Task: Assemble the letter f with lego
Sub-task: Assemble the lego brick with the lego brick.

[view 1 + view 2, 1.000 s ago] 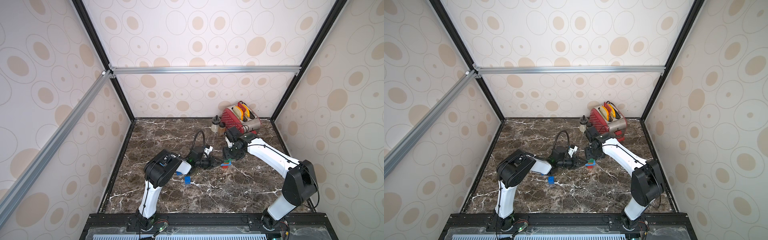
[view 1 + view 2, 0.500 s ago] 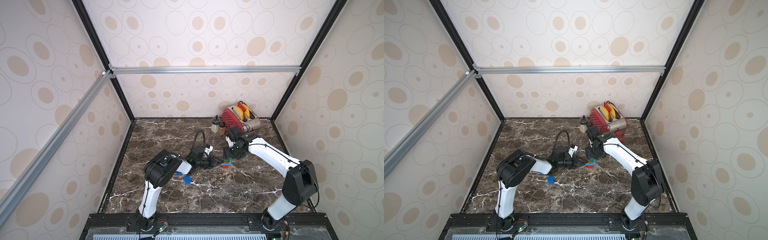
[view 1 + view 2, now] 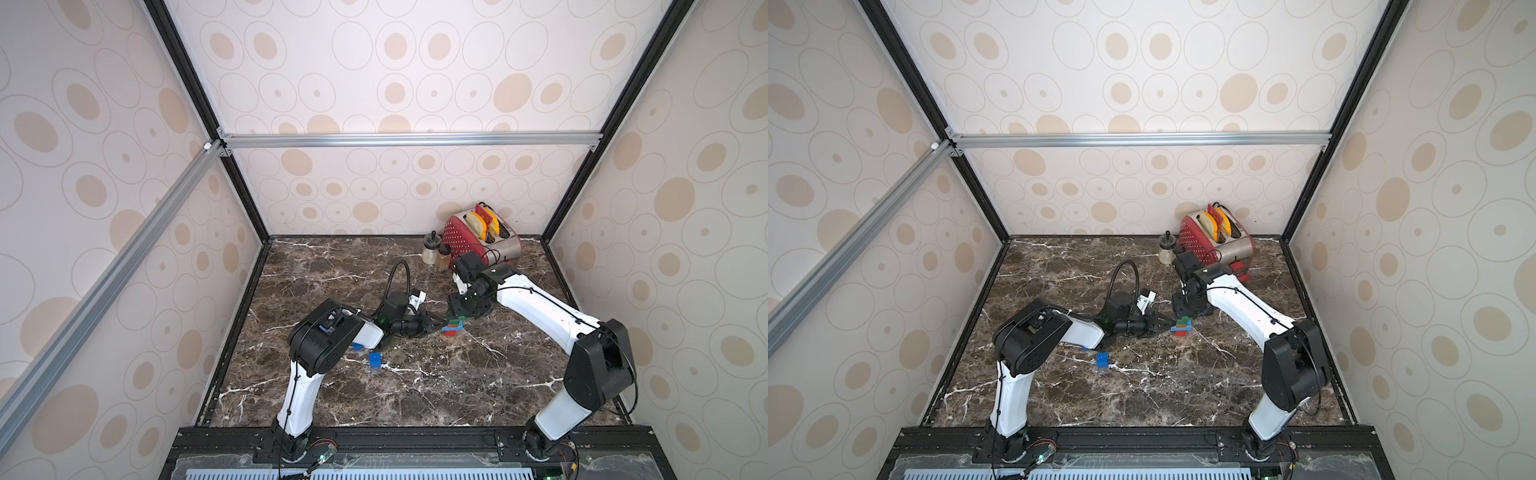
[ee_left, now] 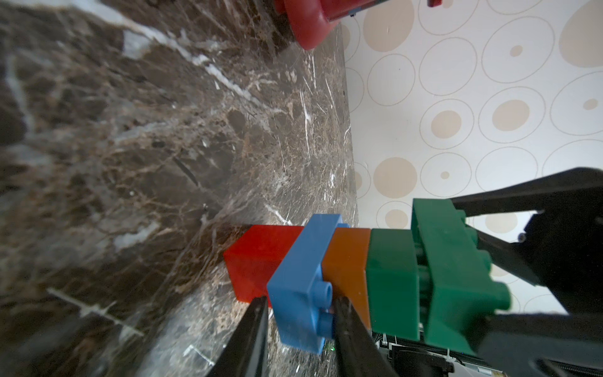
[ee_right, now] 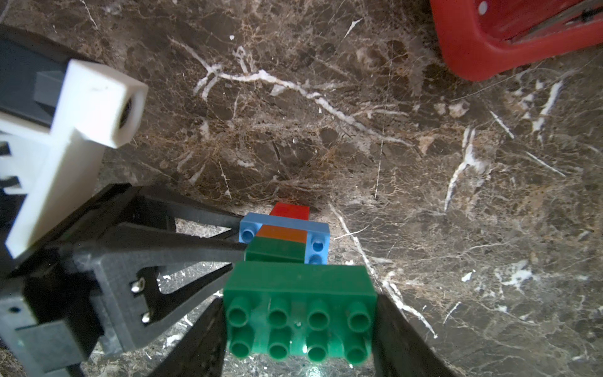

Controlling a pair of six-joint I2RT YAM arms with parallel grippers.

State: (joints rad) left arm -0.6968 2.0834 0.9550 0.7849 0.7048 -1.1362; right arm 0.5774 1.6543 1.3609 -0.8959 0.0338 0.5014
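A lego stack stands on the marble: red brick at the bottom, then an oblong blue brick, an orange brick and a square dark green brick. My left gripper lies low and is shut on the blue brick's end. From above, my right gripper is shut on an oblong dark green brick at the stack's top. A narrow gap with studs shows between the two green bricks.
A loose blue brick lies in front of the left arm, and another blue piece peeks out under it. A red toaster and two small bottles stand at the back right, close behind the right arm.
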